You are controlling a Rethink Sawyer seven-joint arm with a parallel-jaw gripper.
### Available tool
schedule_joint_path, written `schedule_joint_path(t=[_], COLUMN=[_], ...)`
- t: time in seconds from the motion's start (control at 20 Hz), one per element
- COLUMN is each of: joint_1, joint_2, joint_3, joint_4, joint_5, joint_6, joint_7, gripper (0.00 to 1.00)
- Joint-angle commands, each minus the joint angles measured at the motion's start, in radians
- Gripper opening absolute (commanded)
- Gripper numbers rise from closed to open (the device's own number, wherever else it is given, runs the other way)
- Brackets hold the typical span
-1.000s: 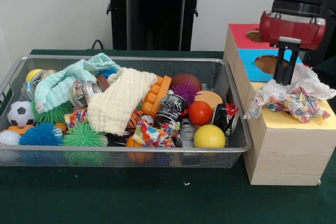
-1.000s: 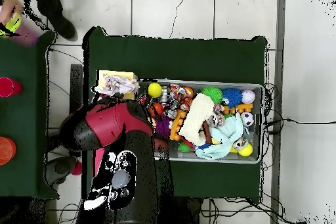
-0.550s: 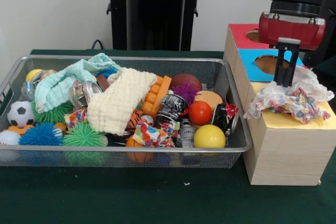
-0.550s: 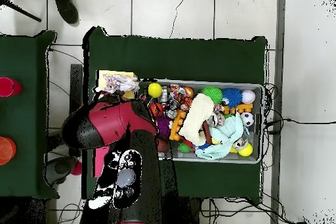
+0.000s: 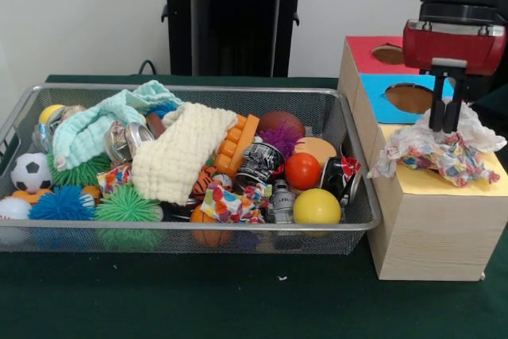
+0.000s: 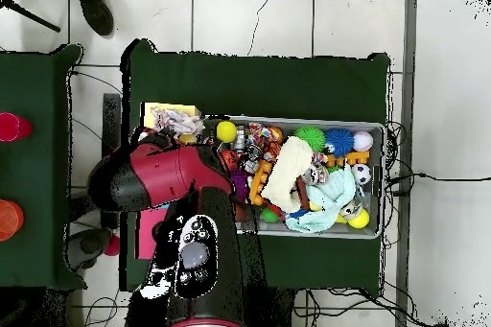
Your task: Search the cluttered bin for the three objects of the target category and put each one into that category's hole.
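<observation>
My closed gripper point(image 5: 444, 126) is pressed against the crumpled cloth point(image 5: 438, 151); I should push it squarely into the box point(image 5: 432, 224) before pulling away

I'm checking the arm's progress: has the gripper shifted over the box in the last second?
Yes. The gripper has slid right along the wooden box, away from the wire bin, still shut, its tips pressed against the crumpled cloth.

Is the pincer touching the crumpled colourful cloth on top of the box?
Touching. In the front view the pincer comes down with its tips sunk into the top folds of the crumpled cloth, which lies on the box's yellow section; no gap shows.
</observation>
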Motion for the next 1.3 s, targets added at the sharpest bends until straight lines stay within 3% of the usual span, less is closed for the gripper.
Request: schedule_joint_path(t=[0.05, 0.35, 1.05, 1.3], joint_1=[-0.017, 0.020, 0.042, 0.061], joint_2=[0.033, 0.115, 0.195, 0.259], joint_3=[0.081, 0.024, -0.011, -0.046], joint_4=[0.105, 0.077, 0.026, -0.011], joint_5=[0.038, 0.011, -0.030, -0.044], joint_6=[-0.062, -0.133, -0.079, -0.083], joint_7=[0.116, 0.125, 0.030, 0.028], gripper=[0.00, 0.00, 0.00, 0.00])
